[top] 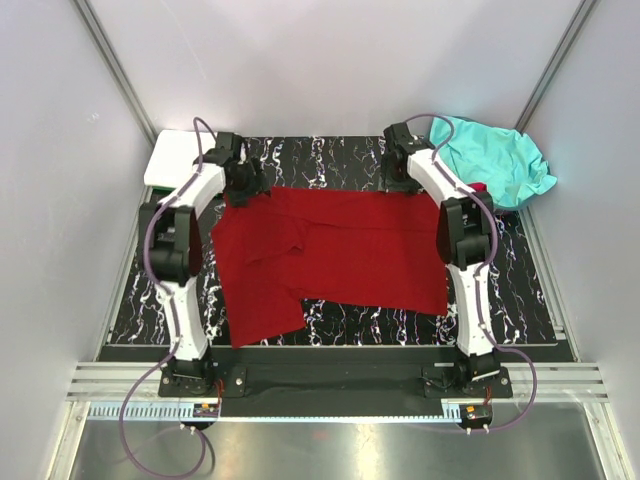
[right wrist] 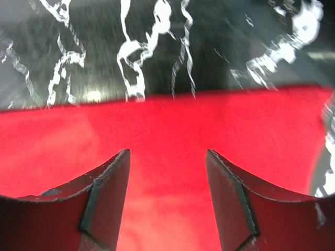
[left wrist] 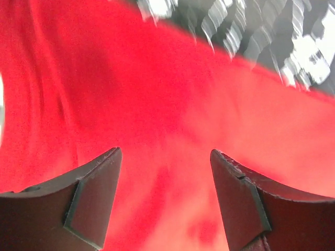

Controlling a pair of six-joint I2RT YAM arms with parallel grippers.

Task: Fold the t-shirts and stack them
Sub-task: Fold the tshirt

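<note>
Black marbled mat (top: 340, 160) covers the work area between the white walls.

Dark red t-shirt (top: 350, 245) is spread mostly flat mid-mat. Its far edge runs roughly straight from one gripper to the other. The left part reaches further toward the near edge than the right part, and there are wrinkles left of centre.

Left arm (top: 180, 240) and right arm (top: 465, 235) both reach out to the far edge of the red shirt, one at each far corner.

Turquoise t-shirt (top: 495, 155) is crumpled in the far right corner, just beyond the right arm and clear of the red one.

Folded stack (top: 178, 158), white on top, sits in the far left corner, just left of the left gripper.

Left gripper (left wrist: 165, 157): jaws apart, nothing clamped. Red cloth fills the view below them and the mat shows at top right.

Right gripper (right wrist: 167, 157): jaws apart, nothing clamped. It sits over the shirt's far hem, with red cloth under the fingers and bare mat just past it.

Can't tell whether either gripper's fingertips touch the cloth.
</note>
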